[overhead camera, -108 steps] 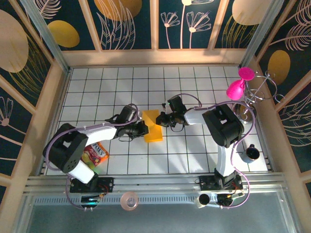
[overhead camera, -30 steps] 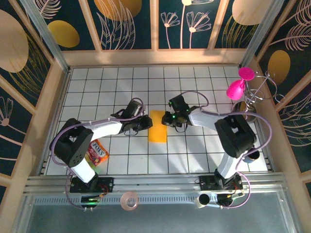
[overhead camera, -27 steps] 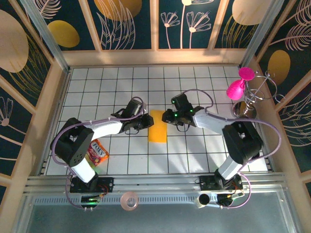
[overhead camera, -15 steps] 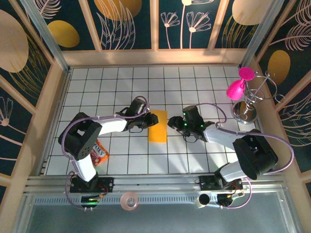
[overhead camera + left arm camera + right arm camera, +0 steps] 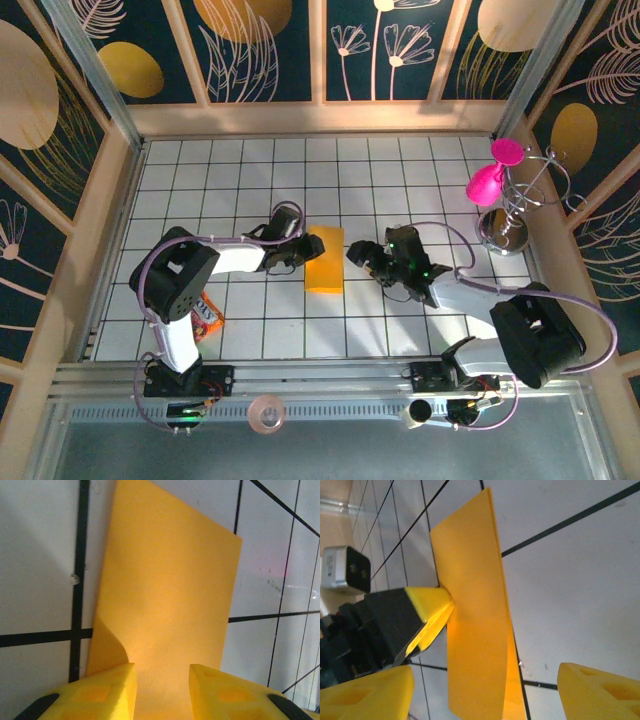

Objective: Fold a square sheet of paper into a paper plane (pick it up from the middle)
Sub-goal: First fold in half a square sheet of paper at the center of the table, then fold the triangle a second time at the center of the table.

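The square sheet of paper (image 5: pixel 325 262) lies on the tiled floor folded in half into an orange-yellow upright rectangle. In the left wrist view the sheet (image 5: pixel 165 590) runs forward from my fingers, a shadow on its near left part. My left gripper (image 5: pixel 297 256) sits at the sheet's left edge, its jaws a little apart (image 5: pixel 162 692) with the paper beneath them. My right gripper (image 5: pixel 358 255) stands just off the right edge, wide open (image 5: pixel 485 695). From the right wrist I see the folded sheet (image 5: pixel 475 620) and the left fingertips (image 5: pixel 427 605) touching its far side.
A snack packet (image 5: pixel 205 318) lies partly under the left arm. A pink balloon-like figure (image 5: pixel 487 182) hangs on a wire stand (image 5: pixel 510 225) at the right wall. A tape roll (image 5: pixel 266 412) rests on the near rail. Wooden walls enclose the floor.
My right gripper has opened wide and drawn back to the right of the sheet, its arm swinging nearer. My left jaws have parted slightly. The sheet has shifted a little to the right and straightened.
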Motion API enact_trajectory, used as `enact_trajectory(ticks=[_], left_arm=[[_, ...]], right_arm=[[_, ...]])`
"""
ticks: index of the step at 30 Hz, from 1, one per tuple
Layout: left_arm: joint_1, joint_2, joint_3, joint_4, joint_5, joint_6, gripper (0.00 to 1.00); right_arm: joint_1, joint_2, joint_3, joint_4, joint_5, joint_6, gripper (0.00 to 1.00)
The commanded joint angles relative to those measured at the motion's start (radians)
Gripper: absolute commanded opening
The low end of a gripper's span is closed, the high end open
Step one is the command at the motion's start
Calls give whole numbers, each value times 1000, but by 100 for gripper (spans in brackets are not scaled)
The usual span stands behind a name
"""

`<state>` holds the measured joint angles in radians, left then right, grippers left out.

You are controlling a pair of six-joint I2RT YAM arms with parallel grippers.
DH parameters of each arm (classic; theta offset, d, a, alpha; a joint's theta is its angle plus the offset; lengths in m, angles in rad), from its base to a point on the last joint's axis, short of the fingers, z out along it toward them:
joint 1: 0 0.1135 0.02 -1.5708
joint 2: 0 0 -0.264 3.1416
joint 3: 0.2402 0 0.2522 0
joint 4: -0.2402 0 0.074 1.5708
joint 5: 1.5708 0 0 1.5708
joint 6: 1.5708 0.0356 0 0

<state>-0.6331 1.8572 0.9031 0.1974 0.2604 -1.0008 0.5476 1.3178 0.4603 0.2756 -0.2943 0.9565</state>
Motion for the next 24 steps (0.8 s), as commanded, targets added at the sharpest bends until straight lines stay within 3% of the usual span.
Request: enact_trajectory(ticks=[1, 7, 11, 24], left_arm=[[5, 23, -23, 22, -42, -87, 33], [6, 34, -20, 36, -46, -187, 33], [5, 31, -22, 25, -37, -206, 33], [4, 19, -42, 26, -30, -212, 33]], right_arm=[[-47, -8, -7, 24, -80, -38, 75], [-129, 53, 56, -67, -229, -123, 67], [-145, 98, 113, -153, -287, -160, 54], [-96, 208, 127, -117, -442, -128, 38]])
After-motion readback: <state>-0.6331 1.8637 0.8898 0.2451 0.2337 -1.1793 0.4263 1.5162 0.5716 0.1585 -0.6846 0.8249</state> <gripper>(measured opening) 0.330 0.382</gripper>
